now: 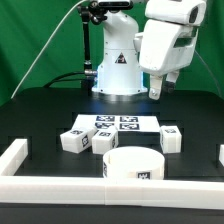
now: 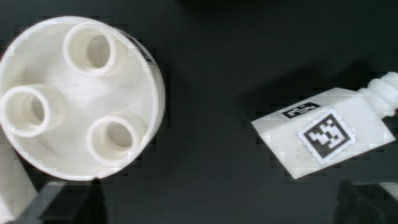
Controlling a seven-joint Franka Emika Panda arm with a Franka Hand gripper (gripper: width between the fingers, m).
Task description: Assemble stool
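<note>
**A:** What sat nearest the lens?

**B:** The white rail point(image 1: 100, 192) along the near edge of the table point(image 1: 30, 120). Just behind it lay the round seat point(image 1: 135, 163), flat, with its three sockets facing up.

**A:** Was anything in the sockets?

**B:** No. In the wrist view all three holes were empty. I counted three legs lying loose farther back. The left leg point(image 1: 75, 138) was toward the exterior view's left. The middle leg point(image 1: 103, 144) was just beside it, in front of the marker board point(image 1: 112, 122). The right leg point(image 1: 170, 138) lay apart, on the exterior view's right.

**A:** And the end effector?

**B:** The end effector point(image 1: 159, 90) hung above the table on the exterior view's right, clear of every part. Its fingers were spread most of the way, with nothing between them.

**A:** So how far along was the stool?

**B:** Barely started, I'd say. No leg was joined to the seat, so each still had to be picked up, stood in a socket and fixed. A leg lay near the seat in the wrist view, which looked a likely first pick.
</note>
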